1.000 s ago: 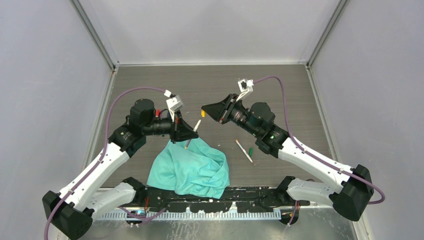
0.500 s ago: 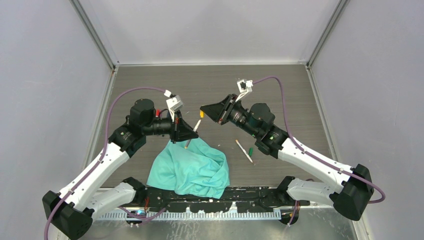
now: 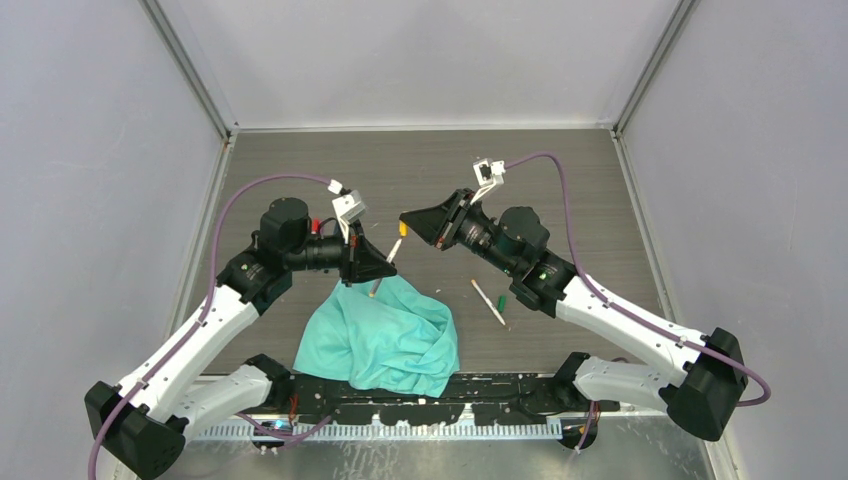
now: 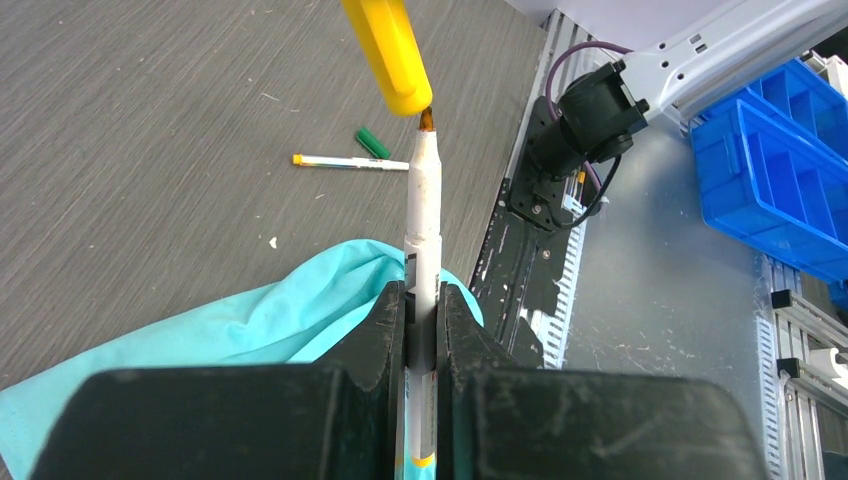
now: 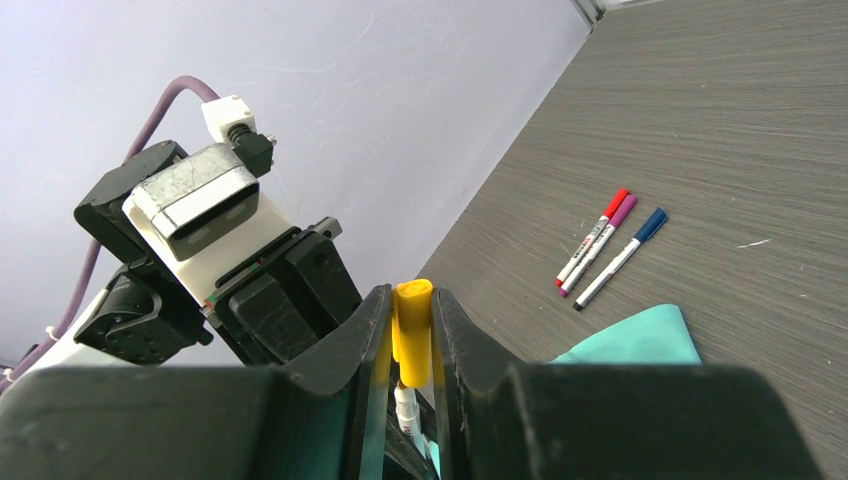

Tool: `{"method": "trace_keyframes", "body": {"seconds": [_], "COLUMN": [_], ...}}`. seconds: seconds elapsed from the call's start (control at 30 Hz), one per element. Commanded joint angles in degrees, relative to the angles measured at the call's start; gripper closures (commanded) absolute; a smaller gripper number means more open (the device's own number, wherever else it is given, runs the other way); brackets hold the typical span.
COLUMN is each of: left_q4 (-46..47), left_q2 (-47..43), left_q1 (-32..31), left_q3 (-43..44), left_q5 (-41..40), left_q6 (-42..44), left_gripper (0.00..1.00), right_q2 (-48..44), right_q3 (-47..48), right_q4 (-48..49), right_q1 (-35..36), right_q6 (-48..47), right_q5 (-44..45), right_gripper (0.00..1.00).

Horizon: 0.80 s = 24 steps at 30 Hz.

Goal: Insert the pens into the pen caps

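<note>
Left end effector (image 4: pixel 421 297) clamps pen (image 4: pixel 423 195), tip at cap (image 4: pixel 390 50).

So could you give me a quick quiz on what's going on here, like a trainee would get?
1. What colour is the cap held by the right gripper? A green, B yellow, C red.
2. True or false: the pen held by the left gripper is pushed fully into that cap.
3. In the right wrist view, how many capped pens lie side by side on the table?

Key: 1 B. 2 False: only the pen's tip meets the cap's mouth. 3 Three, with red, purple and blue caps.
</note>
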Motion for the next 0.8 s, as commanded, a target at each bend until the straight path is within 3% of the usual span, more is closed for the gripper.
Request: {"method": "trace_keyframes", "body": {"seconds": [0.0,0.77], "left_q4": [2.4,2.1], "left_q2": [-0.8,-0.8], "left_q1": [-0.1,-0.1], "left_q3": [0.3,0.4], "left_q5": [0.0,-0.4], "left_q6": [-0.3,-0.2], "left_gripper": [1.0,1.0], "right_q2": [-1.7,-1.8], "right_q3": [1.4,1.5], "right_q4": [3.9,4.1], "right_q1": [0.4,0.4], "right_q6": [0.2,0.3], "right_q5": [0.4,0.2], "right_gripper": [0.99,0.99]}}
